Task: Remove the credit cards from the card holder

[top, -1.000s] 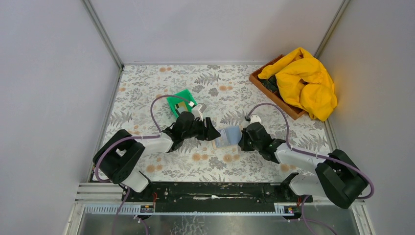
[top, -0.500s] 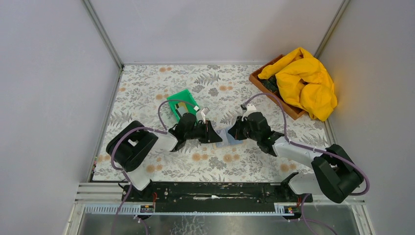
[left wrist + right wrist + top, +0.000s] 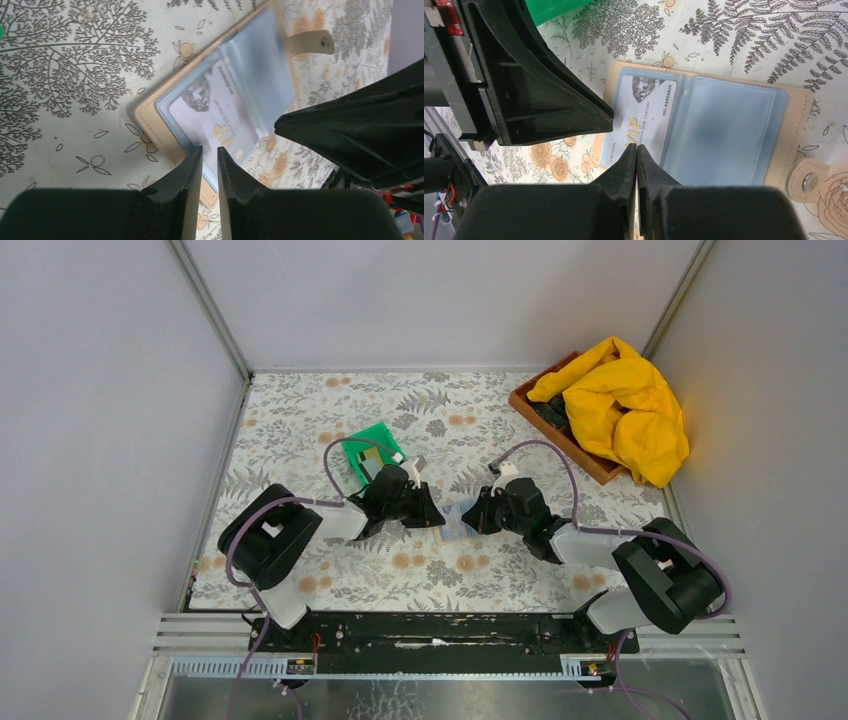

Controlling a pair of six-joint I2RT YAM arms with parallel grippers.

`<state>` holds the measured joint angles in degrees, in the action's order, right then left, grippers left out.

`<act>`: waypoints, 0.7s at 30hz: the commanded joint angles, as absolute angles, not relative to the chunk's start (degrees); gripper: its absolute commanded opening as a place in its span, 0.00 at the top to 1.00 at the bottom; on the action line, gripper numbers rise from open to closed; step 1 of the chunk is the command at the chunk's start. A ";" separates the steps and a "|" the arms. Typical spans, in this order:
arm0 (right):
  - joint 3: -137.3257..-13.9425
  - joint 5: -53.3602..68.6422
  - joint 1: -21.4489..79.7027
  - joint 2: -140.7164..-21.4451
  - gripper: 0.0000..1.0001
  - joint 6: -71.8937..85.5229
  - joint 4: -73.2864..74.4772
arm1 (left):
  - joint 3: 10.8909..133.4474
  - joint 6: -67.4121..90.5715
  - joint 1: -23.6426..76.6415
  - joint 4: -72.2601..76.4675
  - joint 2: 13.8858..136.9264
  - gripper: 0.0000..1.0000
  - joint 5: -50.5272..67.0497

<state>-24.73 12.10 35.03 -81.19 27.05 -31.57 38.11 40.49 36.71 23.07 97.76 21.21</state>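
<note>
Top external view: the card holder [image 3: 452, 524] is seen lying open and flat near the middle of the table [image 3: 300, 420]. The left gripper [image 3: 436, 517] is at its 9 o'clock side and the right gripper [image 3: 470, 519] at its 3 o'clock side, both low over it. A green bin [image 3: 370, 445] stands at about 10 o'clock from the holder; what lies in it is too small to be told. In the right wrist view one pale card [image 3: 644, 115] marked VIP is shown in the panel opposite the closing tab [image 3: 806, 181]. It is judged to be still in its pocket, since its outer edge lies inside the blue lining. The other panel's lining looks blank, though a card behind it cannot be ruled out. The right gripper's jaws are pressed together with their tips at the card's edge; whether the card is pinched or merely pushed cannot be told. The left gripper's jaws are parted by a narrow slit over the holder's border beside the card, and no hold on anything can be confirmed. The task is judged to be under way but unfinished: the visible card is not yet clear of the holder, and any remaining cards would have to follow.
</note>
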 commanded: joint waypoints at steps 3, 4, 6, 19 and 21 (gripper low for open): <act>-25.16 12.18 33.82 -83.27 0.90 27.08 -36.64 | 40.36 38.47 36.78 18.63 100.59 0.77 18.80; -25.25 12.09 33.64 -83.60 0.90 27.07 -36.70 | 40.50 38.42 36.74 18.32 100.76 0.77 18.73; -25.15 11.98 33.37 -84.13 0.88 27.02 -37.05 | 40.74 38.28 36.72 18.21 100.87 0.77 18.70; -25.91 13.29 31.74 -87.28 0.67 27.64 -37.65 | 41.87 37.84 36.33 16.54 102.92 0.77 18.96; -26.09 14.23 31.73 -88.21 0.67 27.88 -38.06 | 42.05 37.88 36.32 16.41 103.22 0.77 19.27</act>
